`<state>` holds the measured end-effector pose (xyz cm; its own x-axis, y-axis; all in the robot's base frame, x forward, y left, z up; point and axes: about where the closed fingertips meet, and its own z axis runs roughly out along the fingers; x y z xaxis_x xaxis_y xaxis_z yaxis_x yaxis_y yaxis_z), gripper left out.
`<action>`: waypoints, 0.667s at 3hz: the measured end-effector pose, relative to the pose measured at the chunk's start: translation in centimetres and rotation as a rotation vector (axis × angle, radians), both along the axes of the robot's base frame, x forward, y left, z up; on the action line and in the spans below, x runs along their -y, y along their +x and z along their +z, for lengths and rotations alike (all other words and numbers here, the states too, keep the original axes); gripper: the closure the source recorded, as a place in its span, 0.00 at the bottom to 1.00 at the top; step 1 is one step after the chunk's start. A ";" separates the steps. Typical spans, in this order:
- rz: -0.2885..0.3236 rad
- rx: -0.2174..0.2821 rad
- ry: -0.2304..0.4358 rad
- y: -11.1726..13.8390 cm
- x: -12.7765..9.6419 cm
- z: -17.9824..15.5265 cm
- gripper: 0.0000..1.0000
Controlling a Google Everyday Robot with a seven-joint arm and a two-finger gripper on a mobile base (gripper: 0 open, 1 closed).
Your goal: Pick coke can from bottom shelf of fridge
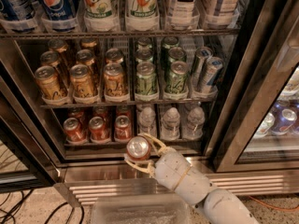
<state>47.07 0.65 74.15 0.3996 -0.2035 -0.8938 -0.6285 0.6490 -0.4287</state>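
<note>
On the bottom shelf (pixel 117 143) of the fridge (pixel 28 106), three red coke cans stand in a front row at the left, with more red cans dim behind them. Just right of that row, a fourth coke can (pixel 138 148) is out in front of the shelf, over the brushed steel sill (pixel 93 171), tilted so its silver top faces the camera. The gripper (pixel 142 154) is clamped on it, one pale finger curving over the can's right shoulder and the other under its lower edge (the white arm runs off to the lower right). Further right on the same shelf stand small clear bottles (pixel 170 122). Above, gold-orange cans (pixel 81 80) sit left of green cans (pixel 147 78). At far right is the adjoining glass-fronted unit (pixel 278 120).
</note>
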 end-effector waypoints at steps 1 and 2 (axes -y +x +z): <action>0.065 0.081 0.027 -1.0 -2.4 2.6 1.00; 0.108 0.156 0.010 -2.3 -4.3 5.5 1.00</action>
<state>44.80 4.98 79.60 0.5524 -0.1430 -0.8212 -0.6212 0.5863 -0.5199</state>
